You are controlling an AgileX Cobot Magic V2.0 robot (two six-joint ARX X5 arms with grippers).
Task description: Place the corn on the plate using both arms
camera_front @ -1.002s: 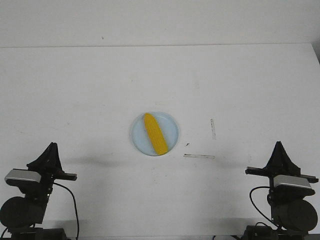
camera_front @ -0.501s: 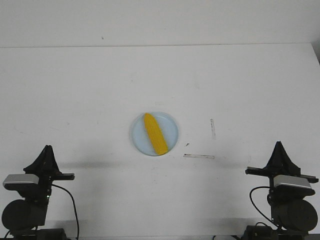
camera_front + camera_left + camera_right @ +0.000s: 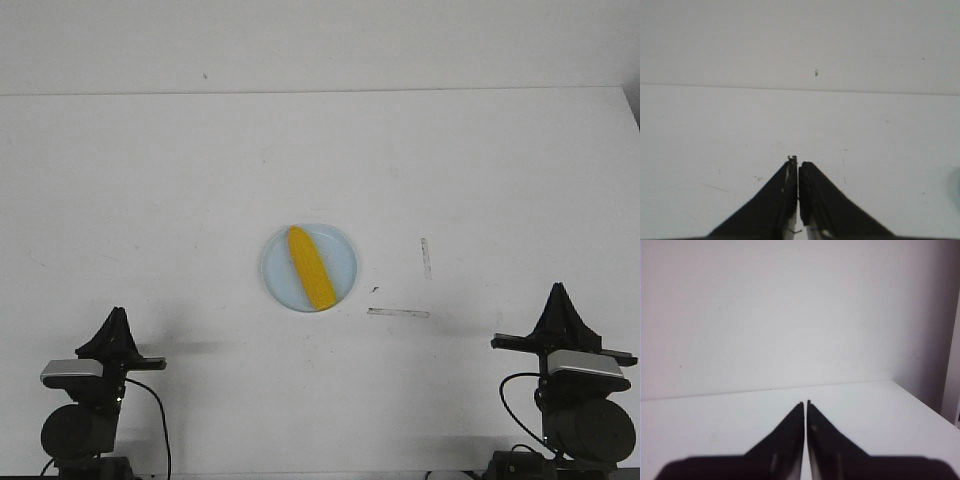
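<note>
The yellow corn [image 3: 310,267] lies slantwise on the pale blue plate [image 3: 343,252] in the middle of the white table. My left gripper [image 3: 118,314] is pulled back at the near left edge, far from the plate, shut with nothing held. In the left wrist view its fingers [image 3: 798,162] meet over bare table, and a sliver of the plate [image 3: 957,184] shows at the frame's edge. At the near right edge my right gripper [image 3: 556,290] is likewise shut and empty. The right wrist view has the right gripper [image 3: 805,402] closed, facing the wall.
Two short pale tape strips [image 3: 398,313] [image 3: 426,257] lie on the table to the right of the plate. The table's far edge [image 3: 320,93] meets a white wall.
The left arm has drawn back and lower toward the near edge, shifting slightly rightward. The right arm, corn and plate have not moved.
</note>
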